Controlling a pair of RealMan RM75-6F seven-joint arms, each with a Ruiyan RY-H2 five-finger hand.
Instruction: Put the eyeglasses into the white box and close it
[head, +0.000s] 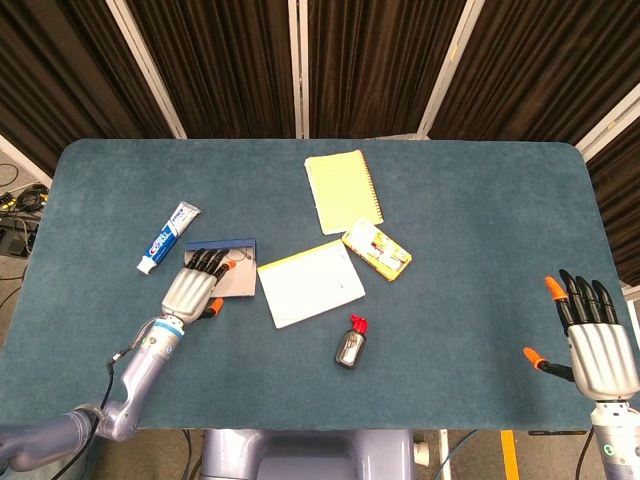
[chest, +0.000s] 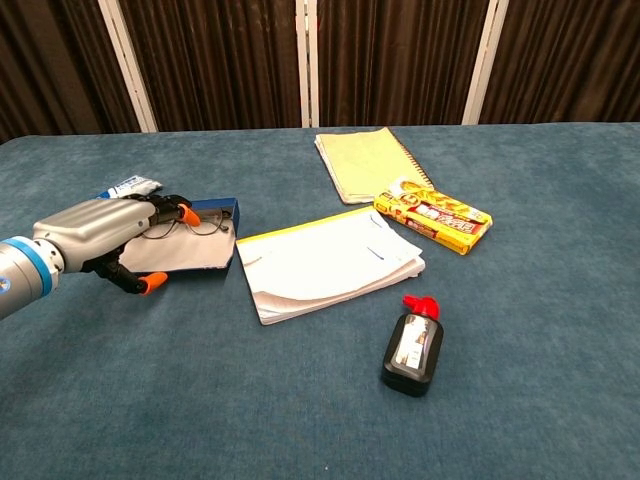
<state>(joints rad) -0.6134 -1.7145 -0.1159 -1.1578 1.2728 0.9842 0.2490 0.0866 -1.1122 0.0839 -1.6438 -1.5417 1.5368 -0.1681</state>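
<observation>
Main risk: the thin wire-framed eyeglasses (chest: 190, 224) slip or skid. They lie in the shallow open box with the blue rim and pale grey-white floor (chest: 185, 255), near its far blue wall. The left hand (chest: 100, 232) reaches over the box's near-left part with fingers extended, dark orange-tipped fingertips (chest: 185, 213) right at the frame. From the chest view I can't tell whether anything is pinched; it looks like contact or near-contact, not a firm hold, and I'd call it holding nothing.

Failure modes, as I judge them:
- Frame is light and springy; a push from the fingertips would slide it against the blue wall or tip it over the rim.
- Box looks light too; hand pressure on the near edge could shove the whole box toward the blue-and-white toothpaste tube (head: 167, 238) just beyond it.
- Thumb (chest: 148, 283) sits low beside the box's near edge and could snag there.
- Lid, the pale flap at the box's near side, is only partly lifted, so the closing step is uncertain.

Right hand (head: 595, 335) is far off to the right of the box, near the table edge, fingers spread, holding nothing. The white writing pad with a yellow edge (chest: 330, 262) lies just right of the box, not touching the hand.
</observation>
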